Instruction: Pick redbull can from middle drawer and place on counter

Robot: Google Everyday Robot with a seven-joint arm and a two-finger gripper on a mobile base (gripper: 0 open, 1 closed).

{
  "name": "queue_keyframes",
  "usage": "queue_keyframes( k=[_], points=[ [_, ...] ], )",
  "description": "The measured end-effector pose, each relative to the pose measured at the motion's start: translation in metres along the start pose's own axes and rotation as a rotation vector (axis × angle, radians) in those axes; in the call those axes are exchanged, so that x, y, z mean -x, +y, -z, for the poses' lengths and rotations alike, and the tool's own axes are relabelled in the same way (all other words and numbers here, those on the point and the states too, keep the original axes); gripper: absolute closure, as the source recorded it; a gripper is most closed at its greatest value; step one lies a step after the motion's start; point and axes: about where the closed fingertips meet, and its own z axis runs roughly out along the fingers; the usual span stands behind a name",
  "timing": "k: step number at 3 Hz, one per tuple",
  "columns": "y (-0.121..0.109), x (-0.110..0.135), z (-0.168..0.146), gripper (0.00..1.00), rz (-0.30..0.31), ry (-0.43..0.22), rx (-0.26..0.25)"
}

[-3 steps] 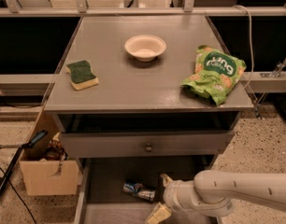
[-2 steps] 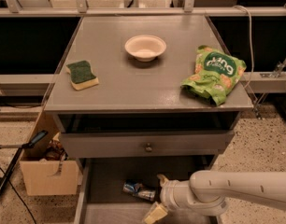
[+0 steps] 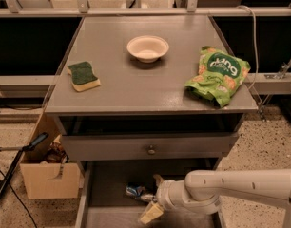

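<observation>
Speckled flooring frames the scene as the redbull can lies on its side on the floor of the pulled-out middle drawer. Just right of the can, I see my gripper, fingers spread apart; whether they touch it I cannot tell. Above the can, the counter carries a bowl, sponge and green snack bag.

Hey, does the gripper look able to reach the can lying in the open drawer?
Probably yes. The gripper is open inside the drawer, right beside the can, and nothing lies between them.
</observation>
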Motion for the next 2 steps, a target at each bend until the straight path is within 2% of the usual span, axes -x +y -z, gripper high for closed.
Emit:
queue_keyframes(
  k=[1,2],
  points=[
    [0.0,-0.003,-0.009,0.0,0.001,-0.011,0.007],
    [-0.015,-0.019,-0.025,0.0,0.028,-0.013,-0.015]
  ],
)
